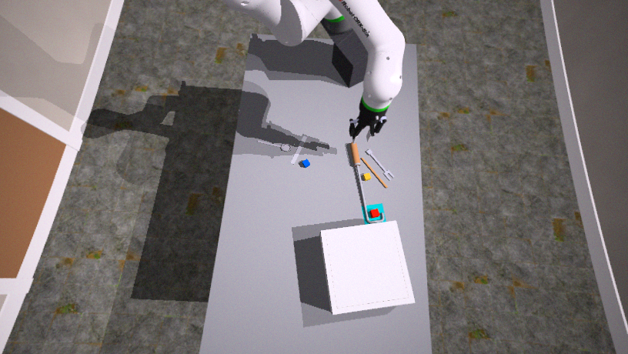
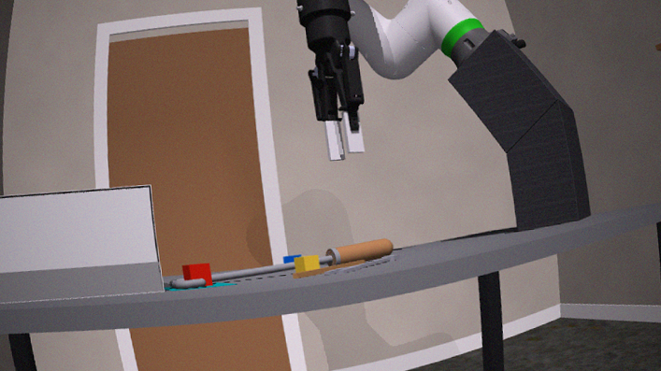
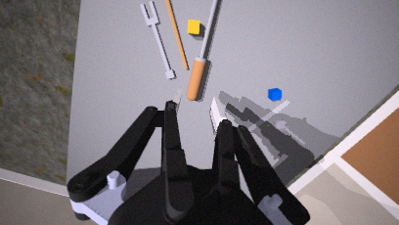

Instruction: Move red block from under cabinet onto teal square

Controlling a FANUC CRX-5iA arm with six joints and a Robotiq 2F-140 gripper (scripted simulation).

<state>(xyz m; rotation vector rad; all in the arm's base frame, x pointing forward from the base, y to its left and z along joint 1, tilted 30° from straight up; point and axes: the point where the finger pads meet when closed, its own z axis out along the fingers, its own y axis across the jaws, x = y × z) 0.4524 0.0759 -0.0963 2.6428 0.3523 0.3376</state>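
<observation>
Black and part-way closed on nothing, our pincer (image 2: 345, 142) hangs well above the counter (image 1: 263, 246), its pale fingertips a narrow gap apart with only air between them. From there, the thing that matters lies below and ahead: in the wrist view, the wooden handle (image 3: 196, 78) of the hook tool (image 1: 360, 185) sits just beyond the fingertips, its near end pointing back toward us. The tool's long axis runs straight away from the pincer toward the white cabinet (image 1: 367, 265), grey shaft first, then the bent hook at the far end. Within that hook sits the red block (image 1: 374, 213), out from under the cabinet and resting on the teal square (image 1: 366, 210), just in front of the cabinet's edge. From above, the block looks to lie inside the square, though we cannot tell how much margin it has on the cabinet side, where the hook crosses the teal. We judge the task close to finished: the block has no long axis to speak of, and it is best left alone. Beside the shaft lie a yellow block (image 1: 366, 176), a thin wooden stick (image 1: 374, 172) and a grey fork tool (image 1: 380, 165); a blue block (image 1: 305, 163) is well apart on the other side.
</observation>
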